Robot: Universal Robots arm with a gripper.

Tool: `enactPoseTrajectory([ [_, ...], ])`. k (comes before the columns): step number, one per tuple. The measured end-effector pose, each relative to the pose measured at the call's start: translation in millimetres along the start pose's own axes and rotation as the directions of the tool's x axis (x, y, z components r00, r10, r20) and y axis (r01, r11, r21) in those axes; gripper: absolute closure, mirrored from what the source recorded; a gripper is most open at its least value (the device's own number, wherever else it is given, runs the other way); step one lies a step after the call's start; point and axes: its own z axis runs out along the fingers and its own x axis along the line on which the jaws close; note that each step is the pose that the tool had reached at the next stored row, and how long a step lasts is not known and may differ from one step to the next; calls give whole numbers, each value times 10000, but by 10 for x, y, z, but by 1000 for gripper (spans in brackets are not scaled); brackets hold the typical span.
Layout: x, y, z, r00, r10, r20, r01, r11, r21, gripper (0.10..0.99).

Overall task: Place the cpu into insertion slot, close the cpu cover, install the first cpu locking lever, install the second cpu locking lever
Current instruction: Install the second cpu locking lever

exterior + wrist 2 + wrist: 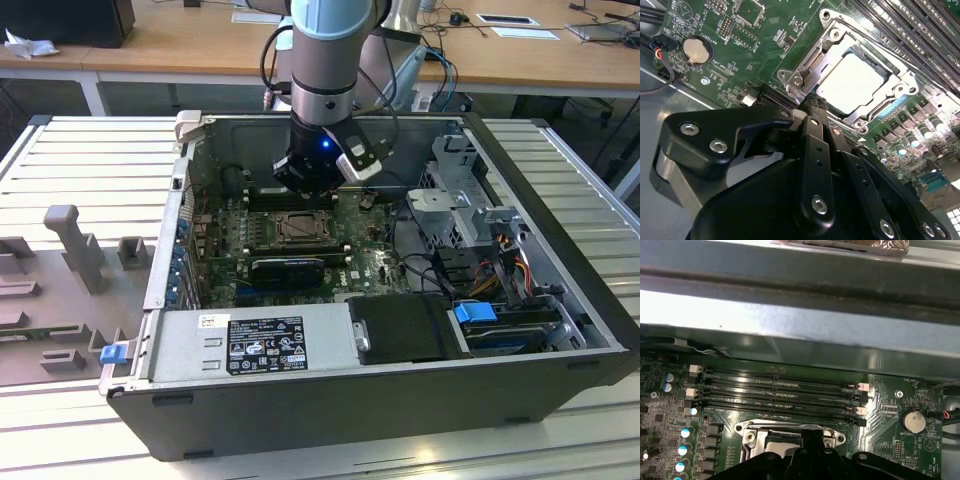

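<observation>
the arm (322, 60) reaches down into an open computer case (400, 400) that lies on its side on a ribbed metal worktop (90, 150). the gripper (312, 178) hangs just above the green motherboard (225, 235), directly over the far edge of the insertion slot (297, 229) as the exterior view shows it.

in the second wrist view the cpu (852, 82) lies flat inside the insertion slot (832, 37), its pale metal face showing through the square window of the cpu cover (807, 62). the cover lies down flat on the socket, framing the chip on all sides. the black gripper (812, 106) sits close over the socket's near edge, its tip at the frame beside the chip; whether it touches the metal cannot be told. the jaws appear drawn together at the tip with nothing between them, but the view is too oblique to say so firmly: state cannot be told.

in the first wrist view the gripper (810, 440) stands over the socket frame (752, 432), with four long memory slots (775, 390) just beyond and the case wall (800, 335) behind them. a round coin battery (913, 421) sits on the board well apart from the socket.

in the exterior view a black card (288, 268) lies across the board near the socket, and a grey power supply (250, 340) occupies the near side of the case.
</observation>
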Motion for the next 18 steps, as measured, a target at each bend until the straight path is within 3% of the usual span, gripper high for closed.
enactPoseTrajectory([
  [4,-1,2,-45,10000,-1,-1,1,10000,1,980],
  [10,-6,29,-279,10000,-2,-2,2,10000,1,980],
  [14,-3,-5,-295,10000,-2,-1,2,10000,1,980],
  [18,5,-86,-305,10000,-1,-2,1,10000,0,980],
])
